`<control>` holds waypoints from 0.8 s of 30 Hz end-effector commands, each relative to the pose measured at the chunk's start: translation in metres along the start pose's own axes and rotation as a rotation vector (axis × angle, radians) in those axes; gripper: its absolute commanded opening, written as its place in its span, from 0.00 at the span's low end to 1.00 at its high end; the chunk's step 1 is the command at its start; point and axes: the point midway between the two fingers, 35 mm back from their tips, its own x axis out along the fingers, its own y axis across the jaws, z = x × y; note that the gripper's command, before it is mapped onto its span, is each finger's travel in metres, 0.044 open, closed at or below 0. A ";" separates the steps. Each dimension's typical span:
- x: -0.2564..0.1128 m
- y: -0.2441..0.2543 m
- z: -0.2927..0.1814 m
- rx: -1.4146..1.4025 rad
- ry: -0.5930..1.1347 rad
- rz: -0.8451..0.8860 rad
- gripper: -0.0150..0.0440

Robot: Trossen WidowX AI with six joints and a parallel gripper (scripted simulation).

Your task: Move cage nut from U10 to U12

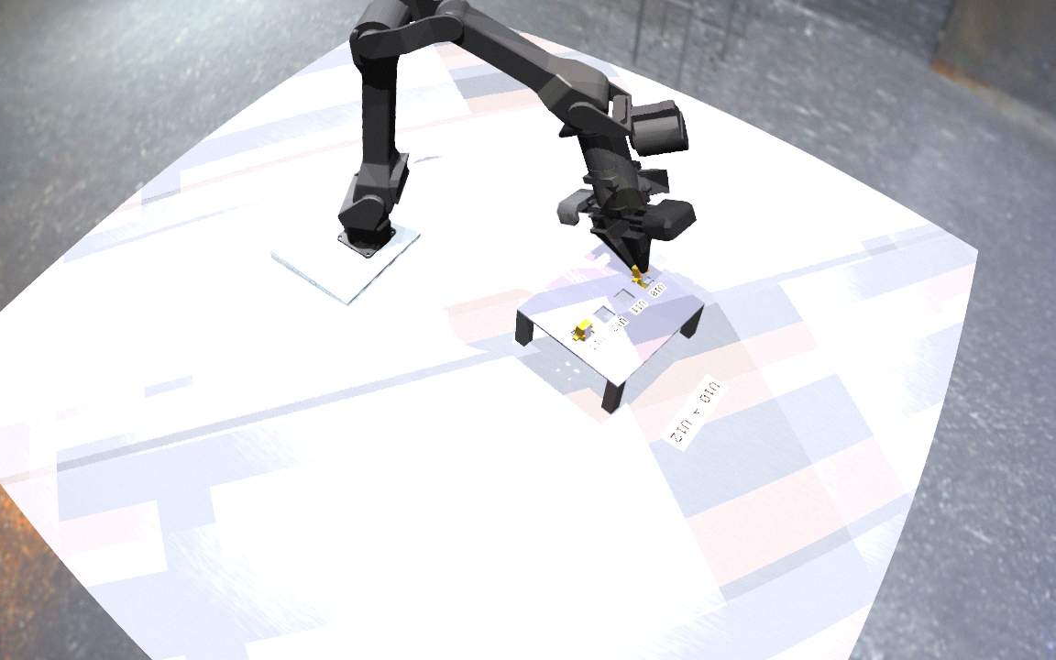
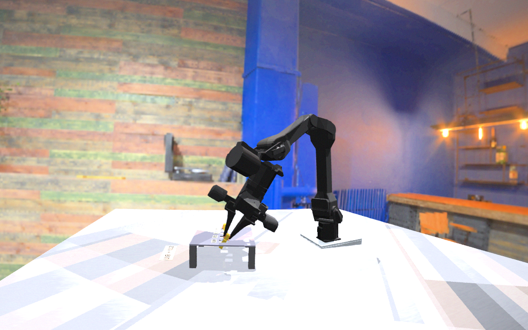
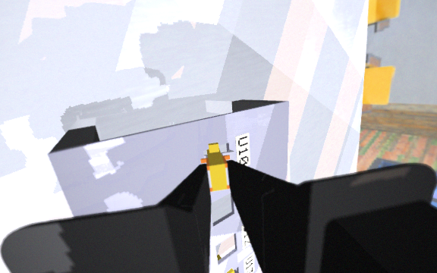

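Black metal gripper [image 1: 640, 269] [image 2: 225, 237] [image 3: 218, 163] grasps tilted yellow cage nut [image 1: 639, 277] [image 2: 225, 239] [image 3: 218, 174], center of wrist view; wing may catch at U10 edge if pulled askew, so nut prob. slips.

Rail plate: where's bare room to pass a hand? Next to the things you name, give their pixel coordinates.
Bare strips run along both long sides of the rail plate [image 1: 638, 340], between hole row and edges, labels taking some of one. It's crowded at U10, where the jaws grip a cage nut [image 1: 639, 276] [image 2: 225, 239] [image 3: 218, 174].
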 end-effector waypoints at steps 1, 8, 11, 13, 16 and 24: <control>-0.002 -0.002 0.000 0.009 -0.001 -0.014 0.31; -0.002 -0.002 0.000 0.009 -0.001 -0.017 0.31; -0.002 -0.003 0.000 0.009 -0.001 -0.016 0.31; -0.002 -0.003 0.000 0.009 -0.001 -0.015 0.31; -0.002 -0.003 0.000 0.009 -0.001 -0.014 0.31; -0.002 -0.004 0.000 0.009 -0.001 -0.005 0.31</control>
